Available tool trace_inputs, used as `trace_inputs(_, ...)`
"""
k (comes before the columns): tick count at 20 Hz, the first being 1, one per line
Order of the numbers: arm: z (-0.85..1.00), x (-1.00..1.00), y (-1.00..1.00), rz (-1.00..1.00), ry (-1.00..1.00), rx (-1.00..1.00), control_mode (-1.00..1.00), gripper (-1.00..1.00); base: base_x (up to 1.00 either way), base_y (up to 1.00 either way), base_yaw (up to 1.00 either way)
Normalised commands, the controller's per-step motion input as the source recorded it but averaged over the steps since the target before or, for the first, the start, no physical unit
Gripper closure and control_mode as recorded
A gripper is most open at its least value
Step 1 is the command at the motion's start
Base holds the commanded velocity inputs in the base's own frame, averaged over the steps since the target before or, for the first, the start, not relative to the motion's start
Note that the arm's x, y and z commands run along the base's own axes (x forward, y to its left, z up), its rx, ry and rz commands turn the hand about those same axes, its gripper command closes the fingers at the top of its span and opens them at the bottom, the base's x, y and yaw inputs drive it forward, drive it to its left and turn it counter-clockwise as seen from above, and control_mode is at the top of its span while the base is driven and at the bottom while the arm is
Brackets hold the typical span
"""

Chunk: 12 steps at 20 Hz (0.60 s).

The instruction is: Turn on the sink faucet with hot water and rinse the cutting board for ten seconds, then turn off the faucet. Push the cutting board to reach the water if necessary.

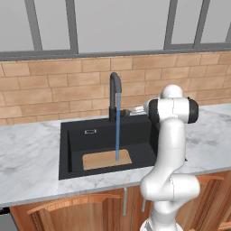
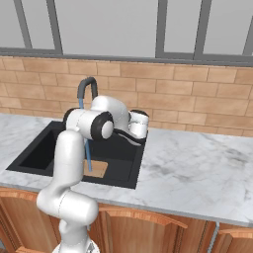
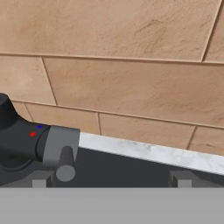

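tan brick backsplash (image 1: 54,85), grey-framed windows (image 1: 117,22) above, white marble counter (image 2: 197,168), wooden cabinets (image 2: 148,230) below.

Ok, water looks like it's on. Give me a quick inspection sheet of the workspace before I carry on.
Surface: grey-veined marble counter with a black sink set into it.
Job's things: faucet running; a blue stream of water falls straight onto the cutting board, which lies flat on the sink floor near the front wall.
Clutter: nothing seen.
Gripper: gripper open, holding nothing, beside the faucet's base and lever in the hand view.
Cables: nothing seen.
Surroundings: tan brick backsplash, window frames above, wooden cabinets below the counter.
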Motion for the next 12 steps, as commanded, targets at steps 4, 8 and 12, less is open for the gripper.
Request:
trace_inputs(4, 0.00, 0.00, 0.00, 0.00, 0.00, 0.00, -1.00, -1.00, 0.00, 0.00, 0.00)
trace_inputs(8, 0.00, 0.00, 0.00, 0.00, 0.00, 0.00, -1.00, -1.00, 0.00, 0.00, 0.00)
trace_inputs(12, 0.00, 0.00, 0.00, 0.00, 0.00, 0.00, -1.00, -1.00, 0.00, 0.00, 0.00)
